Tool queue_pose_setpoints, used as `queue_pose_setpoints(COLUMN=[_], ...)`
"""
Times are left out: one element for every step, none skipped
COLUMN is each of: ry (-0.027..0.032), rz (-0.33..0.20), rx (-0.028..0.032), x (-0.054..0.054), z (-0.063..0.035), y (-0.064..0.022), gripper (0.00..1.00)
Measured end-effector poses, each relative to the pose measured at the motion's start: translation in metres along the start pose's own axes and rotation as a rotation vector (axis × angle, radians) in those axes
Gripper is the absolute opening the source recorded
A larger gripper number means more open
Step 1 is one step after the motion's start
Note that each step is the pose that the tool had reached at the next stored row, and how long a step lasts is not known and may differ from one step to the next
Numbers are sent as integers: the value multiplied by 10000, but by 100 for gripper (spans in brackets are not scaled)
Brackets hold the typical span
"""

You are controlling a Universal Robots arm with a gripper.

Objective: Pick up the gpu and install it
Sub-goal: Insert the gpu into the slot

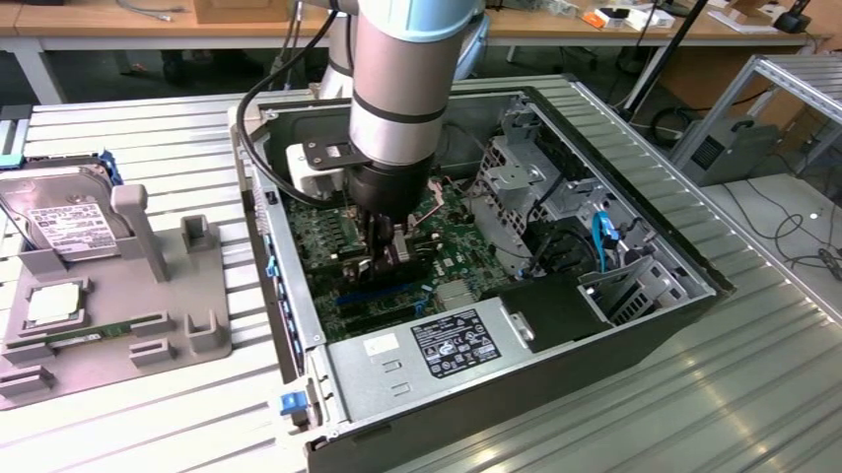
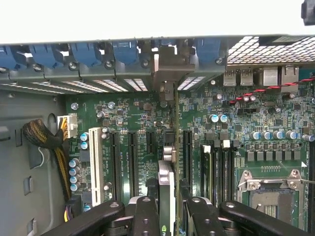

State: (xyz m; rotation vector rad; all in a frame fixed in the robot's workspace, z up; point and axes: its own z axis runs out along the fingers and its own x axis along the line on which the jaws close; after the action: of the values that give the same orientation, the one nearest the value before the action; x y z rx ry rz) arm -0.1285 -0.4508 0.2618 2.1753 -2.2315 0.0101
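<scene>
The gpu is a thin dark card seen edge-on in the wrist view, standing upright over the green motherboard between the long black expansion slots. Its silver bracket reaches the case's rear wall among the blue slot latches. My gripper is shut on the card, one black finger on each side of it. In the exterior view the gripper reaches down into the open computer case, with the gpu dark beneath it, low over the board.
A power supply fills the case's near end; metal drive cages and a blue cable sit toward the exterior view's right. A CPU socket and braided cable bundle flank the slots. A grey fixture holds a hard drive.
</scene>
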Motion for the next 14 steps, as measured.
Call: queue_pose_setpoints(ry=[6, 8, 8, 8, 11, 12, 10, 10, 9, 8, 3, 0, 2, 6], rz=[6, 11, 12, 12, 12, 12, 12, 12, 13, 13, 13, 13, 13, 13], rx=[0, 1, 1, 0, -1, -2, -1, -1, 0, 1, 4, 6, 4, 2], x=[0, 0, 0, 0, 0, 0, 0, 0, -1, -1, -1, -1, -1, -1], z=[0, 0, 0, 1, 1, 6, 11, 14, 14, 14, 7, 2, -7, -11], y=[0, 0, 0, 0, 0, 0, 0, 0, 0, 0, 0, 0, 0, 0], gripper=[27, 27, 27, 27, 27, 27, 27, 27, 27, 27, 27, 27, 27, 27])
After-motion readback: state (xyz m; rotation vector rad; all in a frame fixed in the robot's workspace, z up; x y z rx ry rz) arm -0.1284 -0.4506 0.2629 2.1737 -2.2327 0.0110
